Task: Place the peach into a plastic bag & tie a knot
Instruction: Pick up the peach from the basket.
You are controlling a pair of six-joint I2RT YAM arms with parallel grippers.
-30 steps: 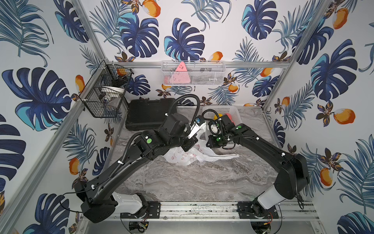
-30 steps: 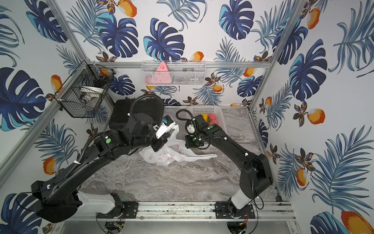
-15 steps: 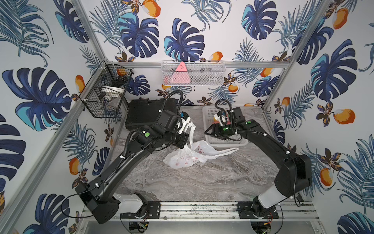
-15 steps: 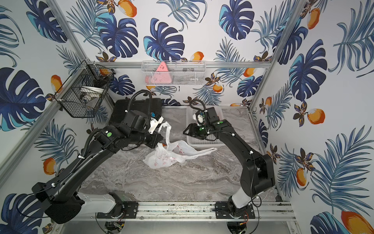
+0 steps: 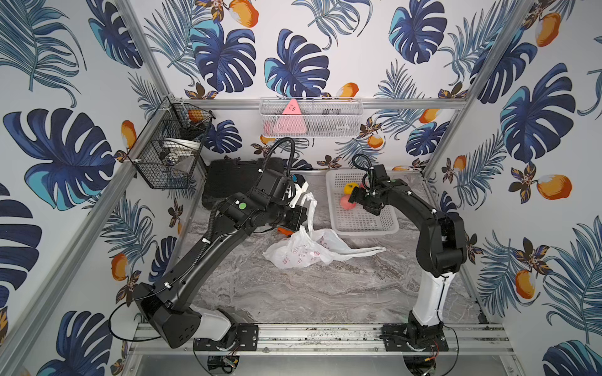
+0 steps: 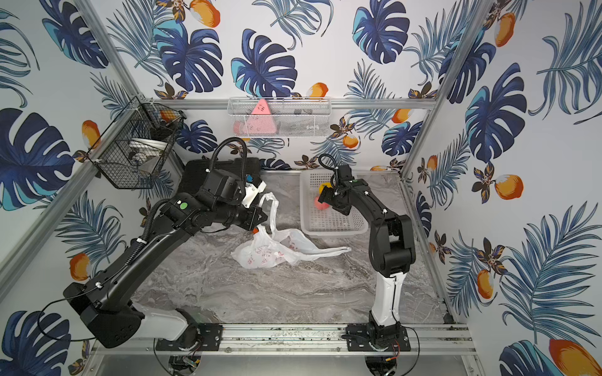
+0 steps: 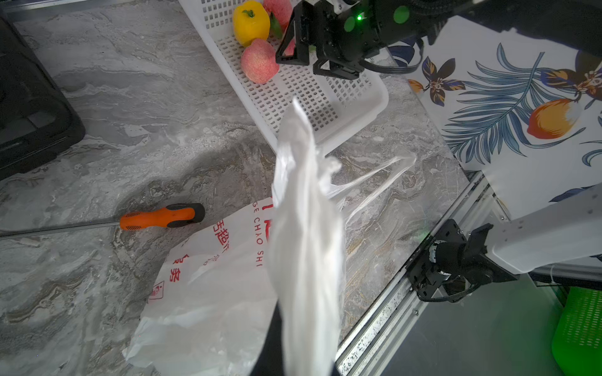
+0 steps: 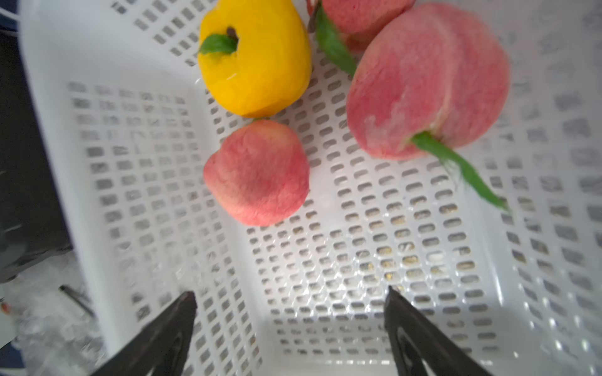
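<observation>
With right gripper (image 8: 290, 293) spread wide and empty inside the white basket (image 8: 42, 97), reach straight ahead for the peach (image 8: 257, 172) just beyond its fingertips, with left gripper (image 5: 301, 200) well apart, clamped on the plastic bag (image 5: 303, 254) handle.

The plastic bag (image 7: 211, 260) is showing red print on the panel spreading out below the left claw (image 5: 303, 197). The print is reading "GE CHAO SHI", cut off at its start, beside Chinese characters including 超 and 务. A small boxed red mark nearby is coming out too small to read.
</observation>
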